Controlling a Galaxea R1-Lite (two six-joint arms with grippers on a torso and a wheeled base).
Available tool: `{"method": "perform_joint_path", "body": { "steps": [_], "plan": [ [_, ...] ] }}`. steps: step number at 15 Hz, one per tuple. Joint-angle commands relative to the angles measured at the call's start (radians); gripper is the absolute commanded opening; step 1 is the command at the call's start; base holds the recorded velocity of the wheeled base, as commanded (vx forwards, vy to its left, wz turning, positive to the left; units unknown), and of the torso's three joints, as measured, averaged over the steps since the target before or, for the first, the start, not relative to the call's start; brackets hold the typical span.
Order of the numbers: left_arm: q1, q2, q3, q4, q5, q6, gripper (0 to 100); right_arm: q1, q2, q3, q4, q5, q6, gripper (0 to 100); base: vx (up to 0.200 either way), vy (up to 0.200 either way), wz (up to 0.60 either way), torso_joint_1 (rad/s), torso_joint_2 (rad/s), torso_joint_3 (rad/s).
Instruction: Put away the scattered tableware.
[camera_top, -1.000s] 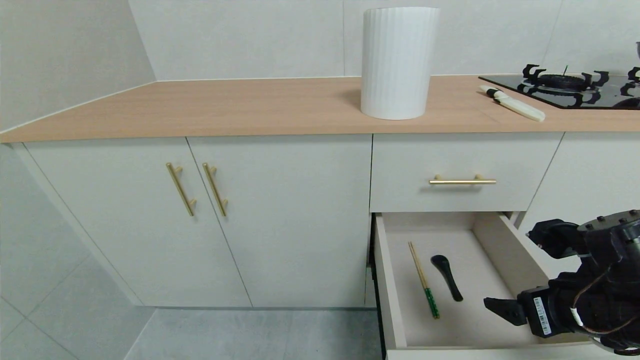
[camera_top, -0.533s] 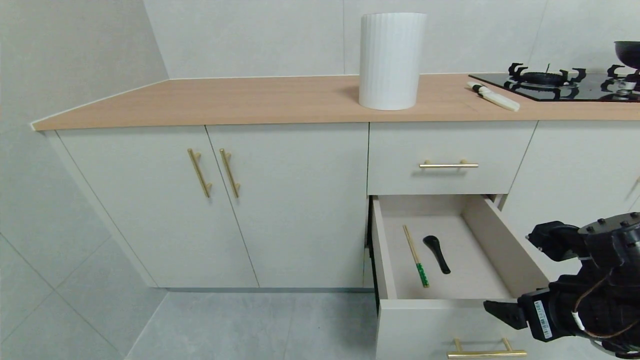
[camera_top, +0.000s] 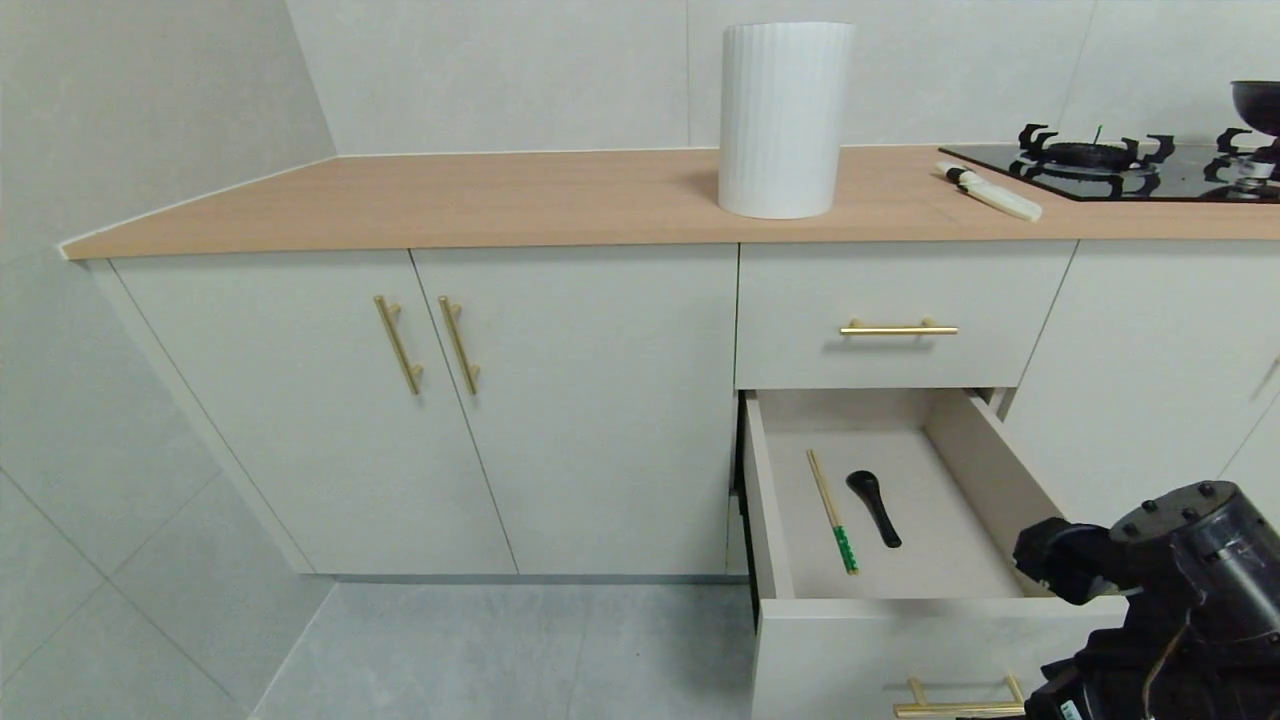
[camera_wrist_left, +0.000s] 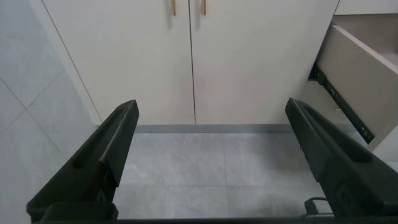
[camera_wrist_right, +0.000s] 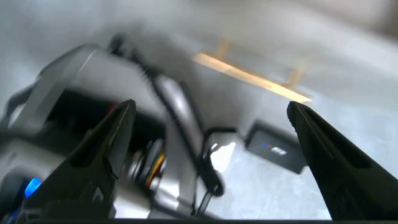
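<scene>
Head view: I see open drawer (camera_top: 768, 520) holding wooden chopsticks (camera_top: 832, 510), green-tipped, just beside black spoon (camera_top: 875, 507), not touching. White ribbed canister (camera_top: 783, 118) stands on counter (camera_top: 450, 200). Right arm (camera_top: 1180, 560) sits lower than half second ago.
Left wrist view: left claw (camera_wrist_left: 211, 109) spread wide, empty, over floor (camera_wrist_left: 217, 168).
Right wrist view: right claw (camera_wrist_right: 211, 109) spread wide, empty.

Bright even light, soft shadow inside drawer (camera_top: 982, 472), reflections on glossy hob (camera_top: 1180, 186)
</scene>
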Motion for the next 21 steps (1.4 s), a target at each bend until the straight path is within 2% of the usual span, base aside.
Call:
{"method": "perform_joint_path", "body": {
  "steps": [1,4,6,10,12,17,21],
  "plan": [
    [0.000,0.002,0.000,0.000,0.000,0.000,100,0.010,0.040,0.001,0.001,0.007,0.001,100,0.000,0.000,0.00,0.000,0.00,0.000],
    [0.000,0.002,0.000,0.000,0.000,0.000,100,0.007,0.093,-0.003,-0.001,-0.004,0.008,100,0.000,0.000,0.00,0.000,0.00,0.000],
    [0.000,0.002,0.000,0.000,0.000,0.000,100,-0.026,0.155,-0.026,-0.001,-0.017,0.048,100,0.000,0.000,0.00,0.000,0.00,0.000],
    [0.000,0.002,0.000,0.000,0.000,0.000,100,-0.032,0.297,-0.097,-0.002,-0.211,0.196,100,0.000,0.000,0.00,0.000,0.00,0.000],
    [0.000,0.002,0.000,0.000,0.000,0.000,100,-0.043,0.337,-0.126,-0.007,-0.223,0.255,100,0.000,0.000,0.00,0.000,0.00,0.000],
    [0.000,0.002,0.000,0.000,0.000,0.000,100,-0.085,0.343,-0.144,-0.037,-0.221,0.258,100,0.000,0.000,0.00,0.000,0.00,0.000],
    [0.000,0.002,0.000,0.000,0.000,0.000,100,-0.096,0.376,-0.146,-0.116,-0.223,0.257,100,0.000,0.000,0.00,0.000,0.00,0.000]
  ]
}}
